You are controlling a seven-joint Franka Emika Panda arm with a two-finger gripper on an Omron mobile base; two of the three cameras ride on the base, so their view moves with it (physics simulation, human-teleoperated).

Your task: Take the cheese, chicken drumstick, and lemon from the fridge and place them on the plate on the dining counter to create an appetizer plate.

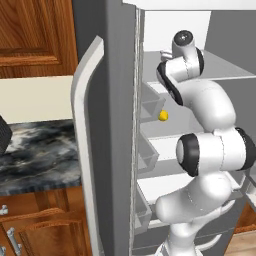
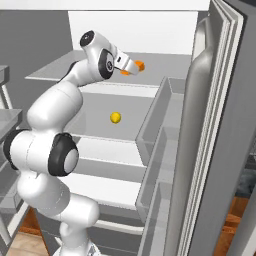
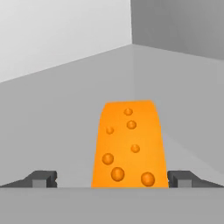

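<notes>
Fridge [image 1: 117, 150] stands open, door swung wide, long pale handle [image 1: 82, 150] on its outer face. Arm reaches deep into the white interior at the level of the upper glass shelf [image 2: 160, 67]. Gripper [image 2: 131, 66] sits low over that shelf, near the fridge's back wall. Cheese [image 3: 129, 146], an orange wedge pocked with small round holes, lies on the same shelf directly ahead of the hand; in the right base view it shows as an orange patch [image 2: 135, 66] at the gripper's end. In the hand view the two dark fingertips [image 3: 42, 178] stand spread wide, one on each side of the wedge's near end, with grey shelf showing only between the left tip and the cheese; neither touches it. Fingers are open, holding nothing. Lemon [image 2: 115, 117] rests one shelf below the cheese, out toward the middle of that shelf, well apart from the gripper; it also shows from the left base view [image 1: 163, 116]. Door bins [image 2: 160, 145] line the inside of the fridge door. A marbled counter top [image 1: 35, 155] over brown wooden cabinets [image 1: 40, 225] lies outside the fridge, beyond the door handle.
</notes>
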